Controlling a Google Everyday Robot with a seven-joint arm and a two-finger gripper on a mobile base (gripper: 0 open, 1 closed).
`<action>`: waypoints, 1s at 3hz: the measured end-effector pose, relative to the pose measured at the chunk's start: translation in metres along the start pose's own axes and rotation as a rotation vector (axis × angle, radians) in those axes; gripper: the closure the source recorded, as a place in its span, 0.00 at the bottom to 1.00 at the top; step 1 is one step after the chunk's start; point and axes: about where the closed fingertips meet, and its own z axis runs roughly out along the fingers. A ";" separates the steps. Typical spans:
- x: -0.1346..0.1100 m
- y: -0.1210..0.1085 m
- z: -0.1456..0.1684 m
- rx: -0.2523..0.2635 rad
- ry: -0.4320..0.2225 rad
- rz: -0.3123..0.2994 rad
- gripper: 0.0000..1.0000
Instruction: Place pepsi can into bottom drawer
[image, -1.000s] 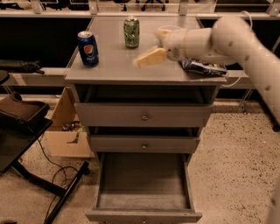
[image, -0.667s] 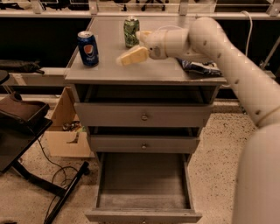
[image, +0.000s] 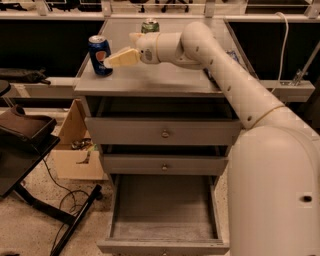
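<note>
The pepsi can (image: 99, 54) stands upright at the left front of the grey cabinet top (image: 165, 80). My gripper (image: 119, 49) reaches across the top from the right and is open, just right of the can; its lower finger (image: 122, 58) is touching or almost touching the can's side. Nothing is held. The bottom drawer (image: 162, 245) is pulled out below, its inside bare. The two shallower drawers above it are partly open.
A green can (image: 150, 25) stands at the back of the top, behind my wrist. My arm covers the right side of the top. A cardboard box (image: 75, 147) and a black stand (image: 25, 132) with cables sit on the floor at the left.
My gripper has swung left across the cabinet top, from near the green can to right beside the pepsi can. The cans and drawers have not moved.
</note>
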 end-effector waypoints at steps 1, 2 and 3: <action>-0.008 -0.002 0.035 0.023 -0.010 0.025 0.00; -0.011 -0.001 0.065 0.031 -0.008 0.052 0.18; -0.009 0.007 0.094 0.008 -0.019 0.072 0.41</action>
